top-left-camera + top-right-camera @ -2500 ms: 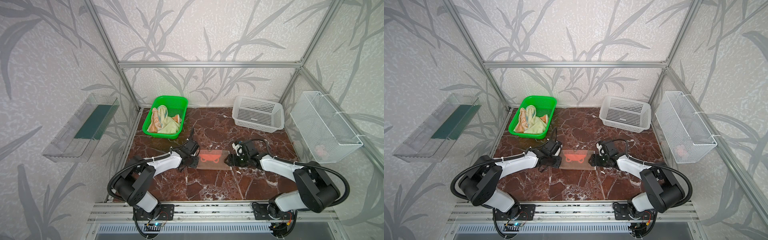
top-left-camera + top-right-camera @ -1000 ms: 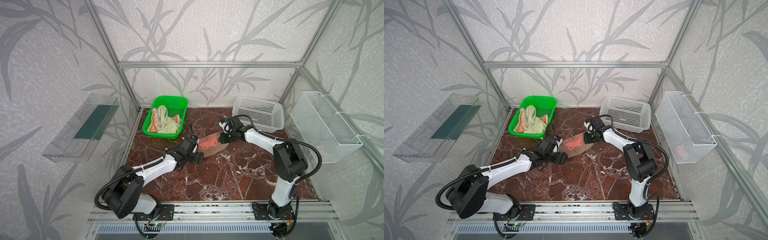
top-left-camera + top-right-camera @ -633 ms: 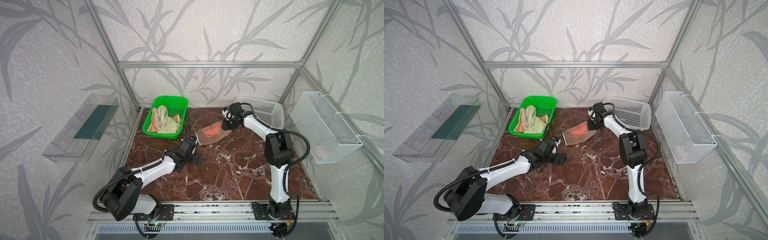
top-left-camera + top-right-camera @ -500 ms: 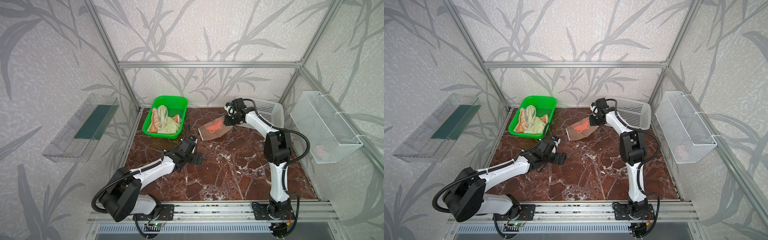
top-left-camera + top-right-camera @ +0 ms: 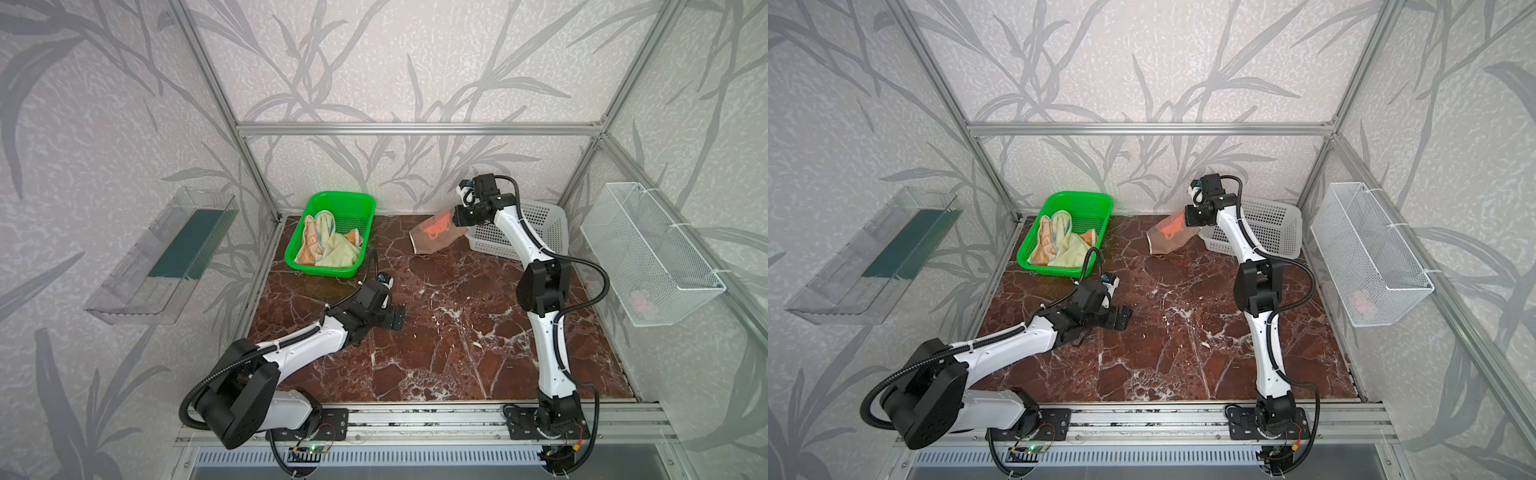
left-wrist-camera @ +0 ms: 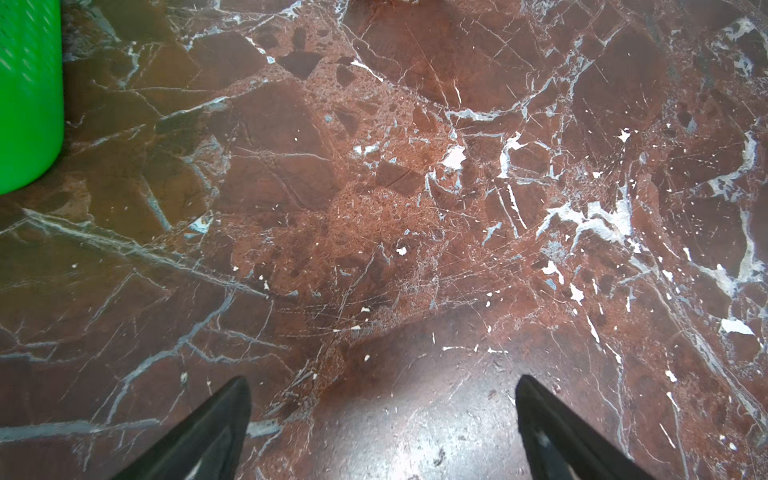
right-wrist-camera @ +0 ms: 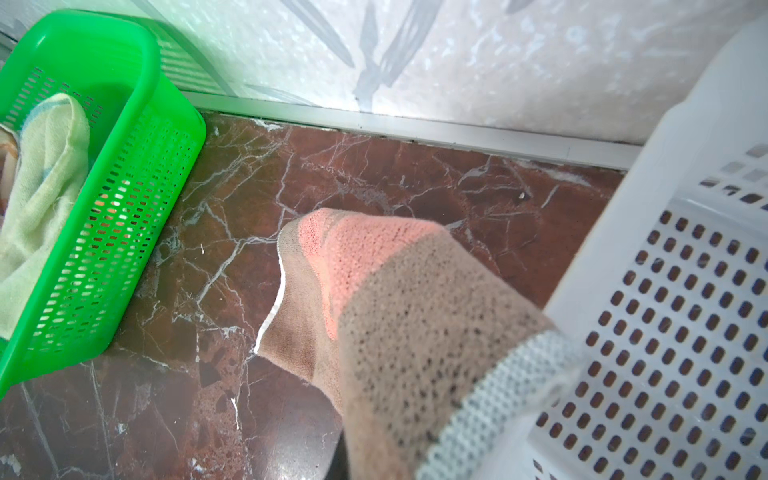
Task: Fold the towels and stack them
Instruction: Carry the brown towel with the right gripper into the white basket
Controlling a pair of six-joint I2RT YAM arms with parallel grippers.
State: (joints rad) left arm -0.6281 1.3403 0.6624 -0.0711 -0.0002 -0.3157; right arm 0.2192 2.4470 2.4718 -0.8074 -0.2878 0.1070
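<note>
Currently green basket [image 5: 356, 198] holds two towels [image 5: 337, 254], right gripper [image 5: 456, 217] one towel [image 5: 434, 237].

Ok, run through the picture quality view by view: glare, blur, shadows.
Left wrist view: marble table sharp, with a pale sheen and shadow by the open left gripper. Right wrist view: bear towel and white basket blur nearest the lens; back wall washed out. Both top views: even light, faint shadows.
</note>
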